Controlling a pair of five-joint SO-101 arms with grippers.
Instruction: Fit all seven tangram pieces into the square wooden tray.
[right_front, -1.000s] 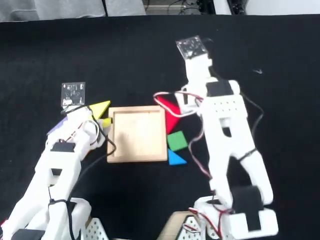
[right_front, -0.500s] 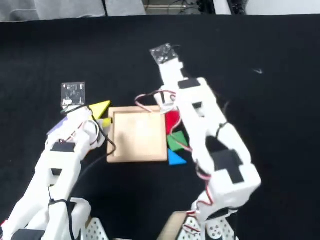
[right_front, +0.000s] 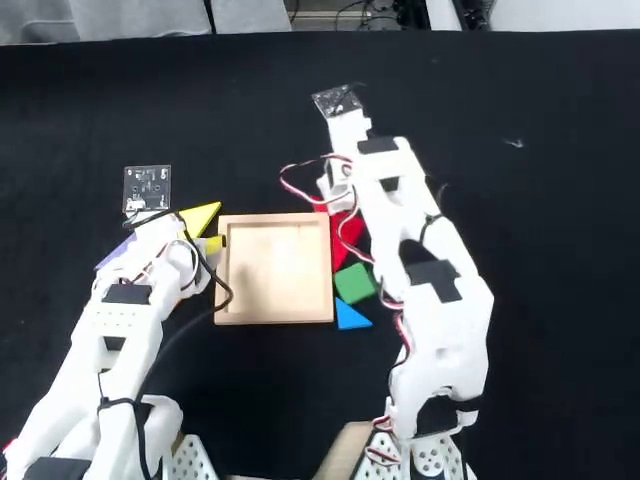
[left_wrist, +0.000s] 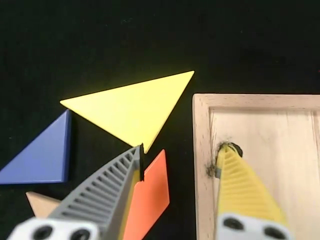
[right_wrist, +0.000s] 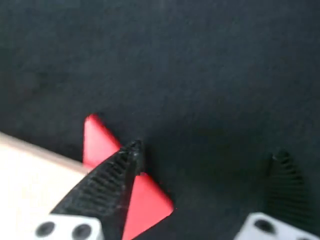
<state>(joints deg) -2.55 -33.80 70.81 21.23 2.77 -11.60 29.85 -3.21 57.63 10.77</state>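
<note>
Jaws wide on both: my left gripper (left_wrist: 183, 150) straddles the wall of the square wooden tray (left_wrist: 202, 150), my right gripper (right_wrist: 208, 150) hangs over the red triangle (right_wrist: 97, 140) on the black tablecloth (right_front: 560, 200).

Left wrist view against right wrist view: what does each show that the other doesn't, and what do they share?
Left wrist view: yellow triangle, blue triangle, orange piece and tan piece outside the tray, with the open left gripper straddling the tray's wall. Right wrist view: red triangle beside the tray, one finger of the open right gripper over it. Shared: the tray and the black table.
</note>
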